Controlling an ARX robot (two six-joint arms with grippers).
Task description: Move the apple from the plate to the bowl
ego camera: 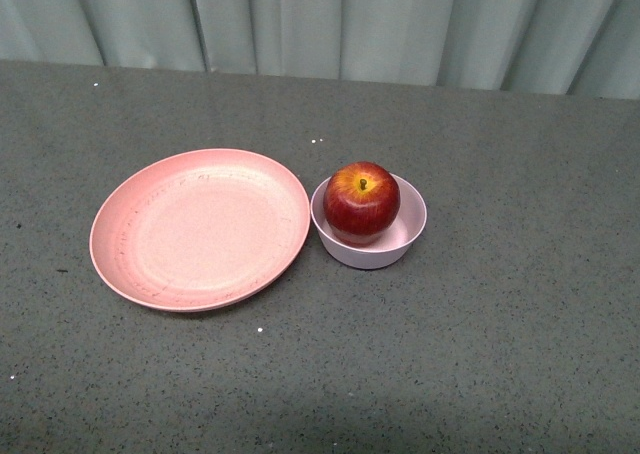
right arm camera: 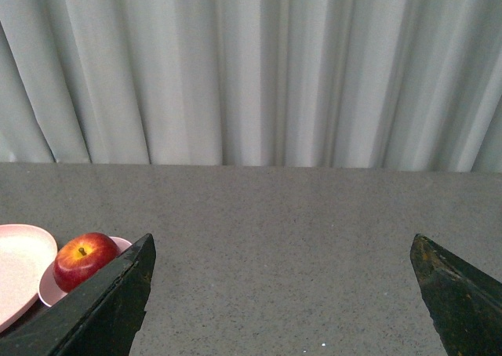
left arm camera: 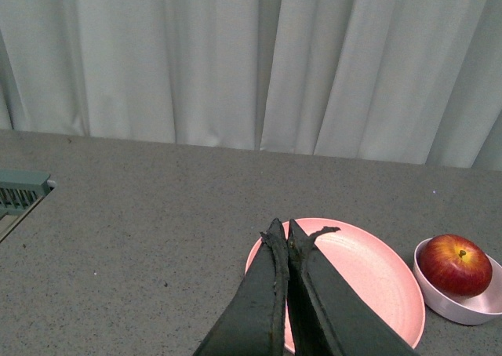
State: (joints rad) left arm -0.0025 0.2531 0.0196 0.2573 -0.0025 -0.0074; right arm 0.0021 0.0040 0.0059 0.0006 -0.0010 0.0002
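Note:
The dark-red apple [ego camera: 361, 202] with a yellow patch round its stem sits inside the small pale bowl [ego camera: 404, 242], right of the wide salmon-pink plate [ego camera: 198, 228], which holds nothing. Neither arm shows in the front view. In the left wrist view my left gripper [left arm camera: 283, 229] is shut with nothing in it, its tips over the far rim of the plate [left arm camera: 369, 270]; the apple [left arm camera: 455, 264] in the bowl [left arm camera: 459, 307] lies off to one side. My right gripper [right arm camera: 282, 250] is open above bare table, with the apple [right arm camera: 85, 259], bowl [right arm camera: 49, 289] and plate [right arm camera: 17, 262] beside one finger.
The things rest on a grey speckled table [ego camera: 500, 354] with a pale curtain [ego camera: 330, 24] behind its far edge. A pale green device [left arm camera: 17, 193] sits at the table's edge in the left wrist view.

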